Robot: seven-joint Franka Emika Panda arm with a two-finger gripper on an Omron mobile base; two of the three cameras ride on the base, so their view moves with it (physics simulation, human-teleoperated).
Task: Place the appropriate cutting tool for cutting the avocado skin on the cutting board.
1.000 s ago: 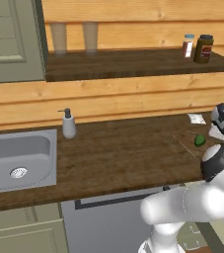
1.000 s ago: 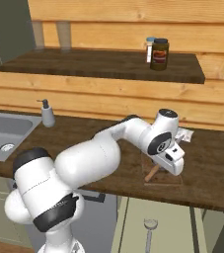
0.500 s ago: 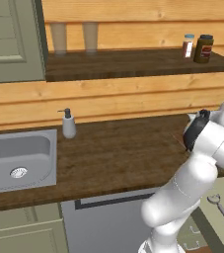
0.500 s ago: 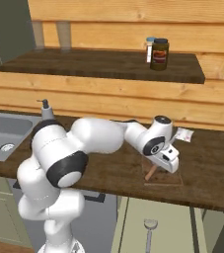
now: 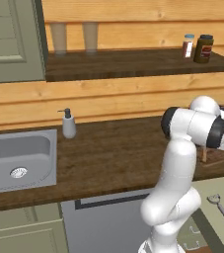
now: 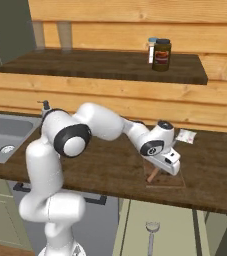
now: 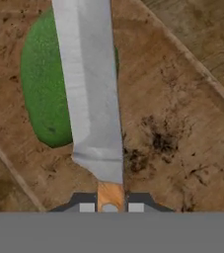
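Tool (image 7: 110,207) closed on knife (image 7: 94,94), tips pinching wooden handle just below blade. Grey blade runs up hand view, crossing avocado (image 7: 44,84); contact between blade and fruit can't be judged. Avocado lies on board (image 7: 172,128). In right base view, tool (image 6: 166,161) low over board (image 6: 172,181) on surface (image 6: 110,170), reddish handle (image 6: 152,174) slanting down to board. White packet (image 6: 186,135) behind, near wall. Left base view: board corner (image 5: 217,159) behind arm.
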